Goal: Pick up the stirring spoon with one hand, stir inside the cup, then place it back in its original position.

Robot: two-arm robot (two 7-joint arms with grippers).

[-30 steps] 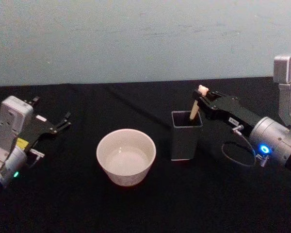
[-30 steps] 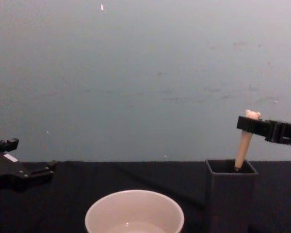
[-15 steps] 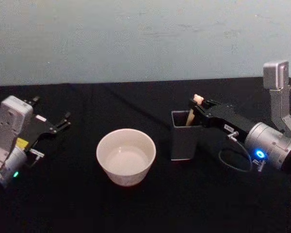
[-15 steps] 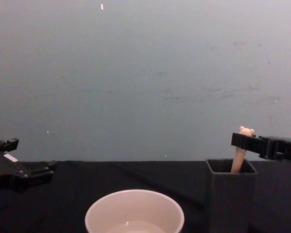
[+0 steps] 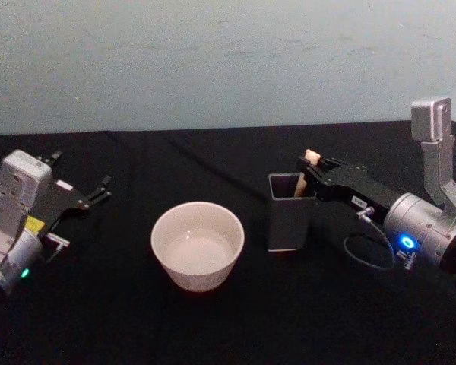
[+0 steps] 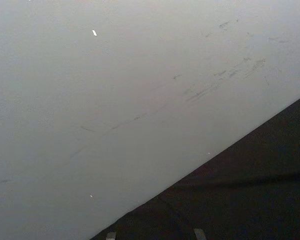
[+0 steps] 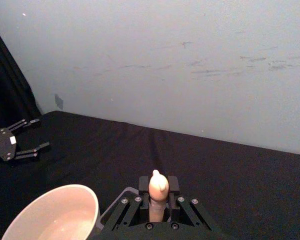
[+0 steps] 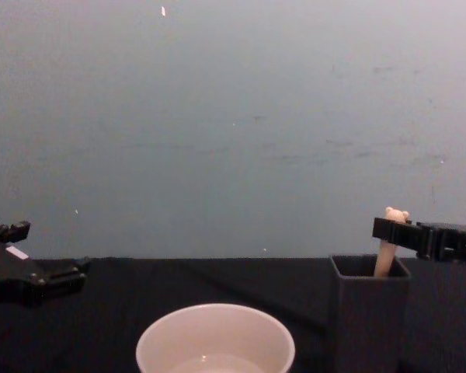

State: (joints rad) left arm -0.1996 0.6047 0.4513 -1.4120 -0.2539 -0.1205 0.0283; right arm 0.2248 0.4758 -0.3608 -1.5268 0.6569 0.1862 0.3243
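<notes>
right tool (image 5: 310, 161) clenched on stirring spoon (image 5: 305, 172) standing in the holder (image 5: 291, 214); left tool (image 5: 100, 188) released.

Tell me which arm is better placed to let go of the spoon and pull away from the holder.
Right. The right tool is shut on the stirring spoon, whose lower end is inside the dark grey holder. The left tool sits open at the table's left, beyond the cup.
</notes>
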